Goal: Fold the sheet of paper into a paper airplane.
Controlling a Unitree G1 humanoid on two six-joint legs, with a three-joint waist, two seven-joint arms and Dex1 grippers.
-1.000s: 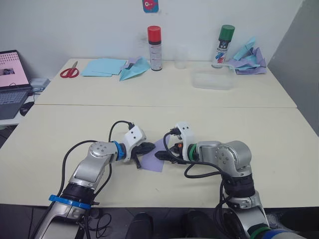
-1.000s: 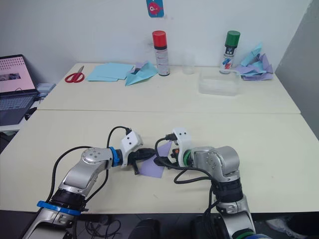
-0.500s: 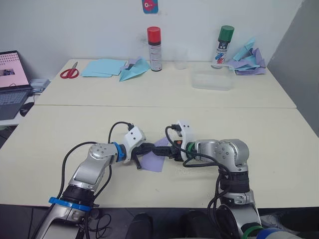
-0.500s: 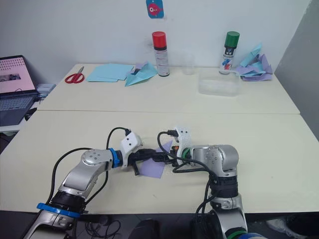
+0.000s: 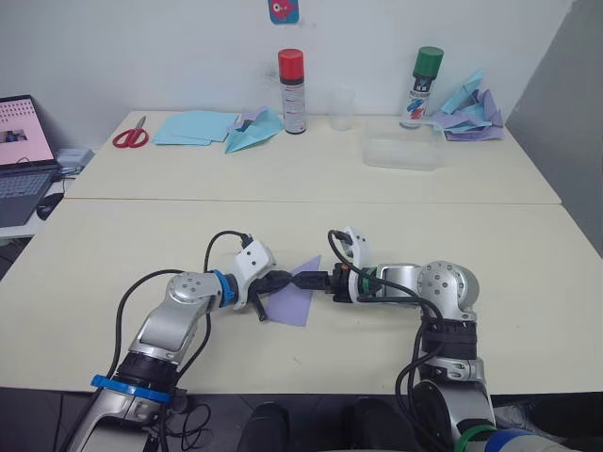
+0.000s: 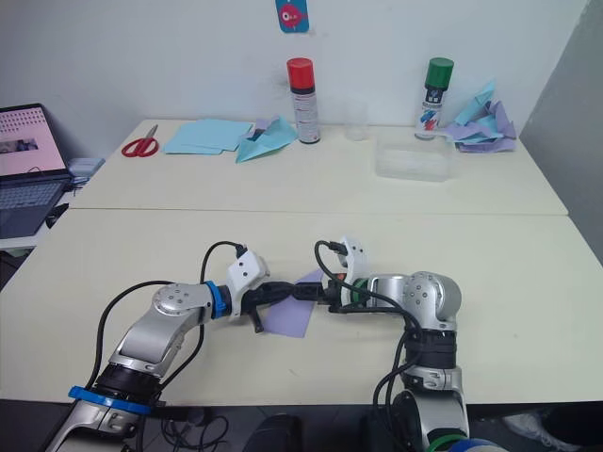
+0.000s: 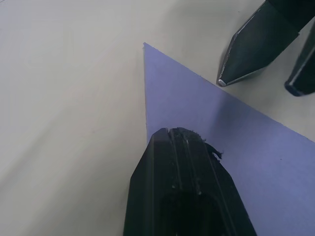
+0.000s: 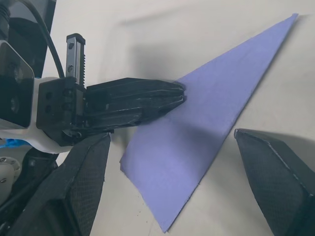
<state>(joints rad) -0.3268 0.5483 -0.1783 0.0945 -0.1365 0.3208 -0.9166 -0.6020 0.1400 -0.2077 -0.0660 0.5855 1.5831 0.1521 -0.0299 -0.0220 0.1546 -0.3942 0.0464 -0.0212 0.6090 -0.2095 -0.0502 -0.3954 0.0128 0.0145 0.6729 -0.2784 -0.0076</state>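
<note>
Lavender-purple paper, thin, one item: the sheet of paper (image 5: 294, 301) is lying flat on the near half of the counter (image 5: 311, 179), between my two arms. It is already showing as a pointed, roughly triangular shape with clean straight edges, so I am judging it folded at least once, though I cannot make out individual crease lines from the head views.

Left pincer (image 7: 184, 135): fingers closed together, tips pressing down onto the sheet near one edge and pinning it to the counter. I am reading this as a hold-down, not a lift.

Right pincer (image 8: 172, 162): fingers (image 8: 275, 172) spread wide, one on either side of the sheet, nothing between them gripped. Its tips are sitting just beside the sheet's upper pointed corner, close to the left pincer.

Step in hand: an early-to-middle fold. I am anchoring with the left and positioning the right to take a corner or edge.

Next move, as I am judging it: the right pincer needs to close on the free corner, lift it and carry it over while the left pincer stays pressed down, or the thin sheet is likely to slide.

Condition: paper unwrinkled, lying flat.
</note>
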